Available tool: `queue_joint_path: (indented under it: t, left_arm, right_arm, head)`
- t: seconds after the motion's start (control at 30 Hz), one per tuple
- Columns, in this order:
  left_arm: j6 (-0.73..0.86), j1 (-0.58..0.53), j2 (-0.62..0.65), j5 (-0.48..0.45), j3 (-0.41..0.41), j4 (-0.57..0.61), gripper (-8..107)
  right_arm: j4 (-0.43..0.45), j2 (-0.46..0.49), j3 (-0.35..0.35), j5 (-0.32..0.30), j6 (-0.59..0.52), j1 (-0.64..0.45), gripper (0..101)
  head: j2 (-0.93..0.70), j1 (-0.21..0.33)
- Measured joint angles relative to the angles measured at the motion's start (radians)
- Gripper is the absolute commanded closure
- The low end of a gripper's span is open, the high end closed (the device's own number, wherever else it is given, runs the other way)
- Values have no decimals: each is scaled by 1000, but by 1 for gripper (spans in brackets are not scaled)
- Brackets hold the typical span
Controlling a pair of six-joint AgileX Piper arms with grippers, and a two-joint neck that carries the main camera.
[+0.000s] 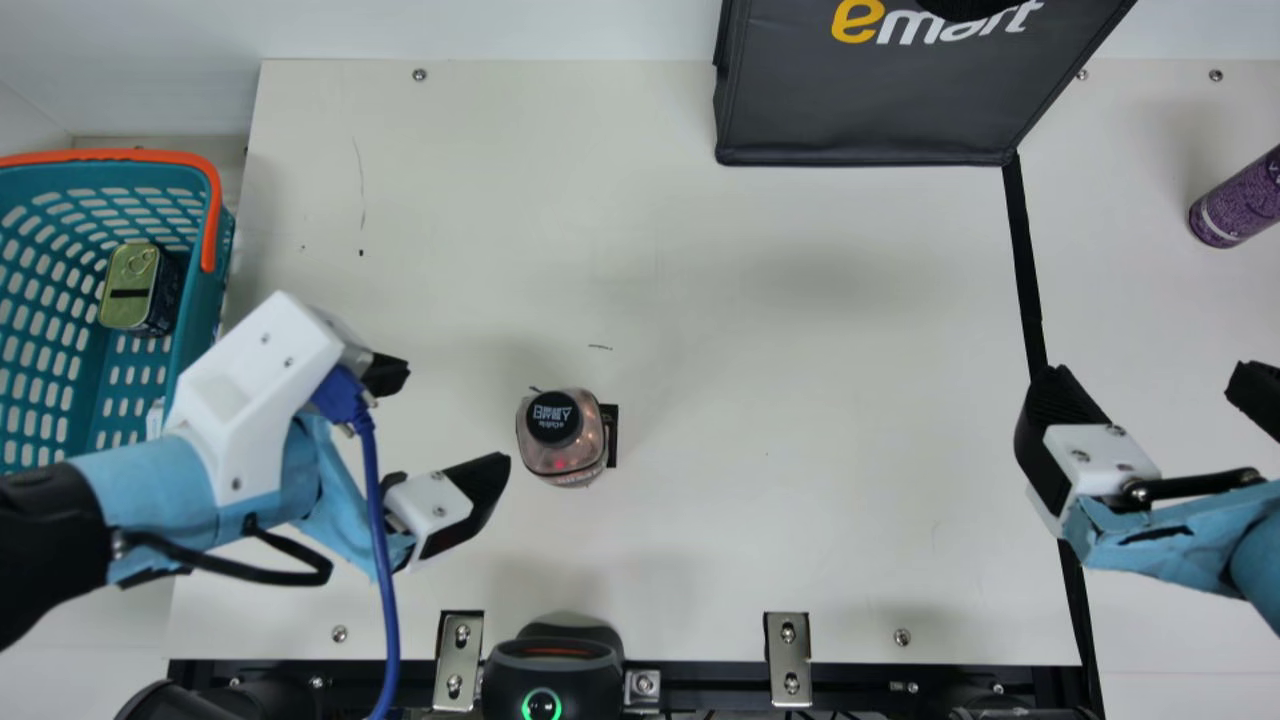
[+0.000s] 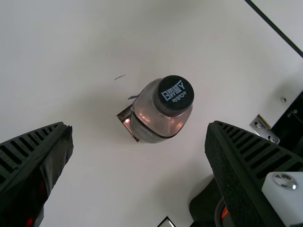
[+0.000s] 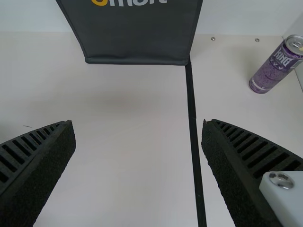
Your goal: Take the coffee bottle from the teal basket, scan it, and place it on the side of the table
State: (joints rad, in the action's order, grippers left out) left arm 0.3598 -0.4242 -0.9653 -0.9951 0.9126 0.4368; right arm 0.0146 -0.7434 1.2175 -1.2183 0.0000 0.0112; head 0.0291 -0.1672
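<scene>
Coffee bottle (image 1: 553,445) Out and Standing, Scan in Hand

The cream surface (image 1: 800,400) spans the scene, with the teal basket (image 1: 200,310) at its left and a black bag (image 1: 860,110) on the far side, right of the middle. The left tool (image 1: 443,421) is open and empty, its fingers facing the bottle; the right tool (image 1: 1147,380), also open and empty, hangs at the right. A scanner (image 1: 553,670) sits at the near edge. Beyond a black strip, at far right, is a purple can (image 1: 1240,200). The bottle stands left of the middle, apart from both tools; red glints suggest scanning. Next, probably, once it reads, comes a firm grip and a carry to the right side. A tin (image 1: 128,285) lies in the basket.
</scene>
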Motion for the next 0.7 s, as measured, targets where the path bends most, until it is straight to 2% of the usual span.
queue_joint_path:
  t: [0.37,0.7]
  left_arm:
    - [-336,-152,24,45,2,-257,9]
    - [-691,-366,-52,53,69,-517,9]
  right_arm:
    - [0,0,0,0,0,0,6]
    - [0,0,0,1,0,0,6]
  head:
    - [0,0]
    - [0,0]
